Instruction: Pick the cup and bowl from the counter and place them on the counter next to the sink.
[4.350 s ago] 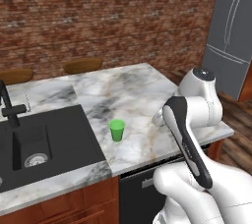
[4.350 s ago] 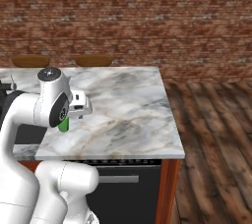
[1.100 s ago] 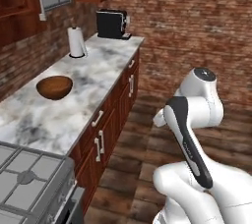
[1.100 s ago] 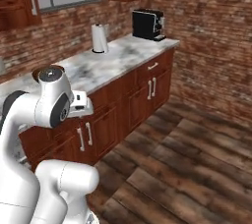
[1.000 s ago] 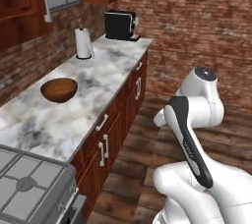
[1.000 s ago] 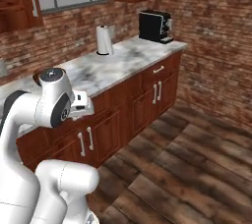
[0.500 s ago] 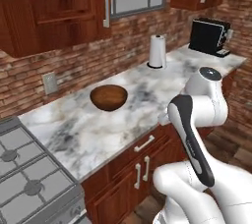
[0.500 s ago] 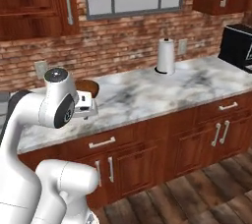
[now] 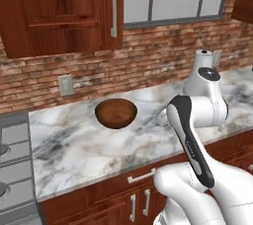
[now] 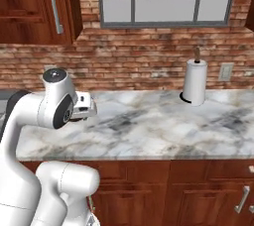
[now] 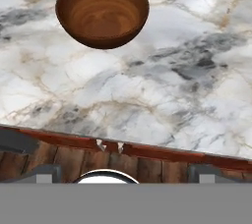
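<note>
Hand view shows the gripper (image 11: 120, 169) with its 2 finger tips spread fully apart at the bottom corners, holding and touching nothing, hanging just off the front edge of the counter (image 11: 162, 85). Across the marble from it, the bowl (image 11: 102, 11) sits upright, mouth up, round with no long axis, nearer the back edge by the brick wall (image 9: 148, 66) than the front.

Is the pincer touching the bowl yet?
Apart. Hand view shows bare marble counter between the bowl and the pincer.
</note>
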### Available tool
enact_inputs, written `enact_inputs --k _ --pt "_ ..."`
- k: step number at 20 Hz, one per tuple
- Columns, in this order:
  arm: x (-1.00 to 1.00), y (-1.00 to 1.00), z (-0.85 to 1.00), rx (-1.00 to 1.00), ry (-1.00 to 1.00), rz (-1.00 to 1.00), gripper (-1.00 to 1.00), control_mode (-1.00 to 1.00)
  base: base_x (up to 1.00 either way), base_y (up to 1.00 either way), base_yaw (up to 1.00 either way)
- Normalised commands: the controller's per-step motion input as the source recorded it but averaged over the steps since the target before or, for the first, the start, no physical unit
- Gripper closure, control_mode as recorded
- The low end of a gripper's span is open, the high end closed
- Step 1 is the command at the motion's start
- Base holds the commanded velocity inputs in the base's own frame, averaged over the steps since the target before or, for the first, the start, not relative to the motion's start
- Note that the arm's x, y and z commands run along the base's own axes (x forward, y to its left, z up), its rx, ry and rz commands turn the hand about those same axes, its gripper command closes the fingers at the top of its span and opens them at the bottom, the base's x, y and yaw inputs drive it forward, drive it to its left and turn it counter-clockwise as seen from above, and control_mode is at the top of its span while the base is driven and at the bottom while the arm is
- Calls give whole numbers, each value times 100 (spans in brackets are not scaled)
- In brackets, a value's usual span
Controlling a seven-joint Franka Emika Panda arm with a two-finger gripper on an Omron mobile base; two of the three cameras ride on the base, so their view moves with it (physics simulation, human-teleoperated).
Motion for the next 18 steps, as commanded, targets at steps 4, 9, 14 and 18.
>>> enact_inputs --k 4,9,14,18 --pt "0 0 0 0 0 0 -100 100 63 -65 15" --pt "0 0 0 0 0 0 -100 100 88 -47 0" --pt "0 0 0 0 0 0 -100 100 98 -11 -13" --pt "0 0 0 0 0 0 -100 100 45 0 -2"
